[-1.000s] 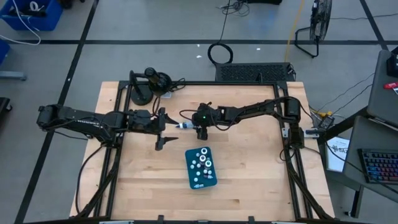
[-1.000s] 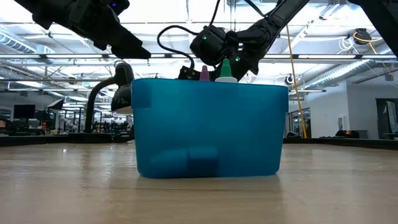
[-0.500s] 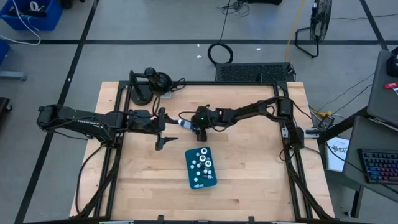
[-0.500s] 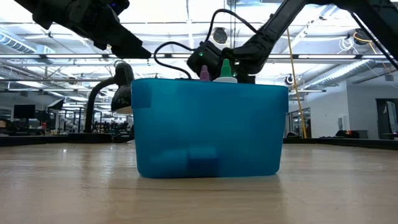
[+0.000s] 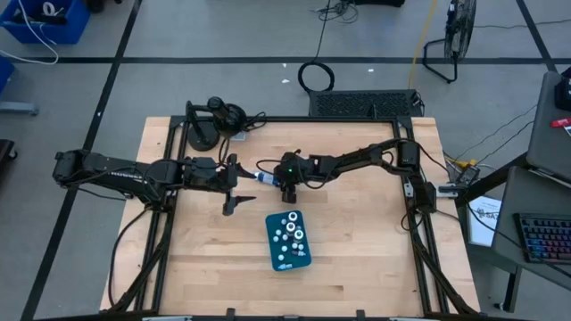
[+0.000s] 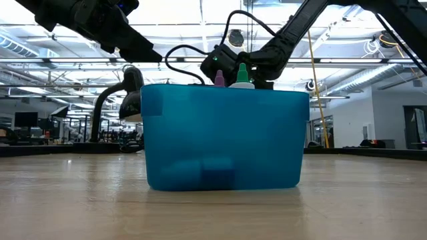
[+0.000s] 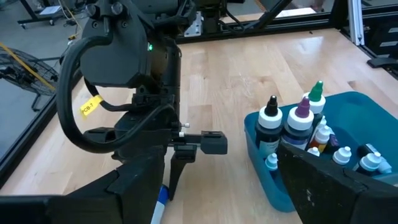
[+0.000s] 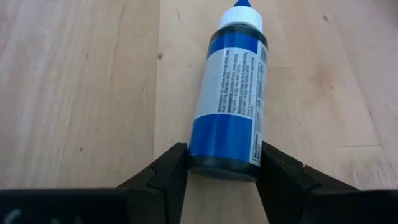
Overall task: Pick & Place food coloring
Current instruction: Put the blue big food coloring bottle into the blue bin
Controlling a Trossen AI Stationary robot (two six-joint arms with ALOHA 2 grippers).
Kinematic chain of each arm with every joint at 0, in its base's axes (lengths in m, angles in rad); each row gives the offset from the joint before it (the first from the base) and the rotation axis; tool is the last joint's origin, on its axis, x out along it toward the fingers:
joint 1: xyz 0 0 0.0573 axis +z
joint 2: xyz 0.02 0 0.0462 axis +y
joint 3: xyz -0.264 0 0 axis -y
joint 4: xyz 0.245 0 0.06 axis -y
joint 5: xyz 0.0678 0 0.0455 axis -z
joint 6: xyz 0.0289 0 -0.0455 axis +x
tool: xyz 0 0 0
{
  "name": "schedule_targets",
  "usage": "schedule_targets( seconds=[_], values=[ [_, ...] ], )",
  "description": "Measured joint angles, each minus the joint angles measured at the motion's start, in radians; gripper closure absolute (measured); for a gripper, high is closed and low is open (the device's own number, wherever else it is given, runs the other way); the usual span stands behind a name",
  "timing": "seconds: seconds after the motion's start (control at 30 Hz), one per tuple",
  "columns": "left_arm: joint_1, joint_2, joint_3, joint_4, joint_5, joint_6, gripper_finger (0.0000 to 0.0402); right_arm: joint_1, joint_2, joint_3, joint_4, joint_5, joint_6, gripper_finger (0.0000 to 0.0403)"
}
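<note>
Seen from the high view, the right hand (image 5: 286, 189) is low near the middle of the wood surface (image 5: 357, 250), just above the teal tray (image 5: 277, 257). A blue bottle (image 5: 265, 179) lies at its tip. The left hand (image 5: 235, 185) sits nearby w/ its fingers spread wide, holding nothing. White caps (image 5: 288, 234) fill the tray.

Low view: the tray wall (image 6: 220, 137) blocks most of the scene. A purple tip (image 6: 219, 78) & a green tip (image 6: 241, 72) poke over the rim.

Left wrist view: the right hand (image 7: 168, 196) reaches down to the surface, beside the tray (image 7: 273, 186). Bottles (image 7: 292, 127) stand in the tray.

Right wrist view: the blue bottle (image 8: 231, 93) lies flat on the wood, cap pointing away. The 2 dark fingers (image 8: 166, 173) pinch its base on both sides.
</note>
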Motion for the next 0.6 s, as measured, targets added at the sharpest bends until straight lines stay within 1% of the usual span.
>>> schedule_targets(
  seconds=[0.1, 0.23, 0.37, 0.5, 0.6],
  values=[
    [0.000, 0.000, 0.000, 0.000, 0.000, 0.000, 0.0093, 0.000, 0.000, 0.000, 0.001, 0.000, -0.009, 0.0267],
    [0.000, 0.000, 0.000, 0.000, 0.000, -0.009, 0.0086, 0.005, 0.000, 0.000, 0.012, 0.002, -0.027, 0.0268],
    [0.000, 0.000, 0.000, -0.009, 0.000, -0.078, 0.0079, 0.021, -0.006, 0.000, 0.018, 0.011, -0.050, 0.0268],
    [-0.001, 0.019, 0.000, -0.035, 0.000, -0.139, 0.0078, 0.050, -0.046, 0.000, -0.001, 0.115, -0.096, 0.0268],
    [-0.002, 0.055, 0.000, -0.041, -0.003, -0.146, 0.0078, 0.073, -0.093, 0.000, -0.035, 0.201, -0.134, 0.0268]
  ],
)
